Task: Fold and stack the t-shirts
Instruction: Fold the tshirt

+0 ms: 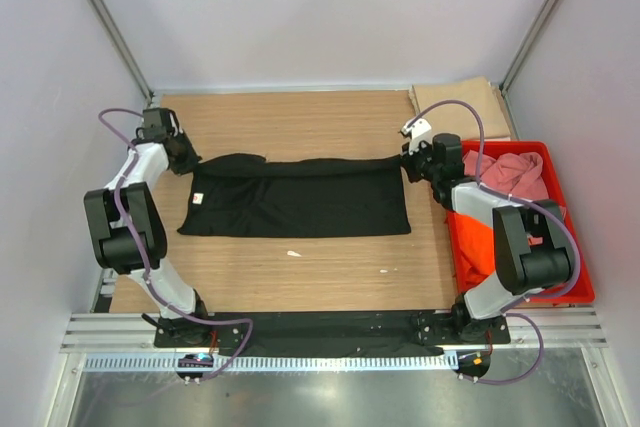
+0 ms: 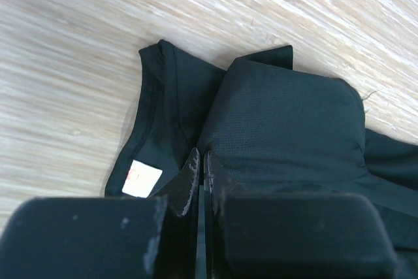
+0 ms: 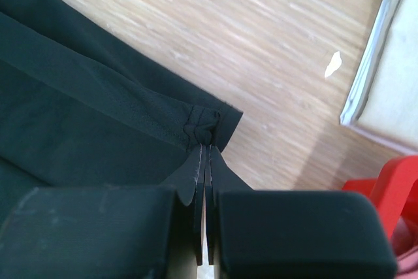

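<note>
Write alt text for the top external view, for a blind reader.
The left gripper and right gripper each pinch an end of a black t-shirt spread across a wooden table. A red crate at right holds a pink shirt and an orange shirt.

No text can be read in any view. A small white label (image 2: 141, 180) is seen inside the neck of the black t-shirt (image 2: 287, 115), at the lower left of the left wrist view. Faint reddish print is carried on it, too blurred to make out.
</note>
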You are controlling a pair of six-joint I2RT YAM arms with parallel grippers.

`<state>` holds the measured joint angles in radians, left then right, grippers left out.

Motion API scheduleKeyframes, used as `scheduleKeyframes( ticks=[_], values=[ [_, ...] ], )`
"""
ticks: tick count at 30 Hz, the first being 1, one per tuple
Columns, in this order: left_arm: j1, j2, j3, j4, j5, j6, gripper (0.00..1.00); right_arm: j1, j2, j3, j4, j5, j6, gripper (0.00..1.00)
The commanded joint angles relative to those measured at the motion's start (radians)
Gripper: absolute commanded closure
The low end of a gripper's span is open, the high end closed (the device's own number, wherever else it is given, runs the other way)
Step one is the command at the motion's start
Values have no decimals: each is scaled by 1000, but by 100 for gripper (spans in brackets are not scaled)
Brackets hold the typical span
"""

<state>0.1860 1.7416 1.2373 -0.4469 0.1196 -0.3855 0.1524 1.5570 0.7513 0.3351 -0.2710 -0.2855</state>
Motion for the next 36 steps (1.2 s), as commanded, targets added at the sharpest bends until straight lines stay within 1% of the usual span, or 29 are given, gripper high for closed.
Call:
scheduleKeyframes(
  ticks=[1, 5, 9, 14, 15, 16, 18, 20, 21, 22, 23, 24, 26, 27, 28, 29, 30, 31, 32, 33, 34, 35, 36],
  values=[
    [10, -71, 14, -33, -20, 8, 100, 10, -48, 2, -19, 59, 3, 99],
    [12, -96, -25, -42, -38, 8, 100, 33, -84, -16, -56, 90, 46, 99],
    [12, -97, -42, -62, -49, 13, 100, 36, -95, -35, -79, 73, 84, 99],
    [12, -80, -53, -91, -46, 4, 99, 52, -100, -47, -149, 89, 126, 96],
    [12, -74, -52, -98, -41, 4, 97, 55, -95, -47, -162, 88, 126, 95],
    [13, -70, -50, -107, -41, 2, 92, 58, -92, -46, -175, 92, 132, 93],
    [13, -73, -50, -133, -41, 2, 87, 62, -89, -32, -223, 111, 147, 86],
    [10, -91, -53, -165, -64, 2, 77, 62, -95, -14, -301, 112, 169, 78],
    [10, -118, -53, -176, -111, 2, 72, 62, -100, 3, -324, 104, 180, 75],
    [12, -135, -53, -183, -151, 4, 63, 61, -109, 9, -329, 93, 193, 71],
    [12, -149, -52, -203, -176, 2, 61, 62, -123, 25, -385, 79, 221, 65],
    [9, -169, -38, -213, -188, 0, 59, 62, -132, 32, -402, 38, 226, 63],
    [12, -182, -27, -228, -178, -7, 58, 62, -153, 48, -436, 15, 259, 58],
    [10, -191, -25, -228, -160, -15, 58, 62, -155, 55, -438, 16, 279, 58],
    [10, -192, -22, -225, -96, -30, 58, 68, -153, 66, -442, 10, 287, 58],
    [9, -194, -24, -211, -51, -44, 58, 73, -138, 88, -427, 1, 322, 58],
    [3, -192, -33, -194, -8, -56, 58, 84, -126, 95, -412, 24, 383, 58],
    [-5, -186, -38, -173, 77, -73, 58, 128, -109, 109, -395, 50, 405, 59],
    [-14, -180, -39, -147, 84, -82, 58, 154, -92, 150, -380, 76, 426, 59],
    [-34, -171, -33, -147, 80, -88, 58, 186, -42, 175, -378, 108, 468, 60],
    [-43, -142, -18, -144, 77, -92, 58, 238, -13, 212, -392, 166, 489, 61],
    [-48, -125, -4, -145, 86, -89, 58, 263, 18, 299, -440, 168, 502, 61],
    [-48, -107, 10, -156, 78, -87, 58, 278, 93, 343, -464, 171, 517, 60]
  ],
)
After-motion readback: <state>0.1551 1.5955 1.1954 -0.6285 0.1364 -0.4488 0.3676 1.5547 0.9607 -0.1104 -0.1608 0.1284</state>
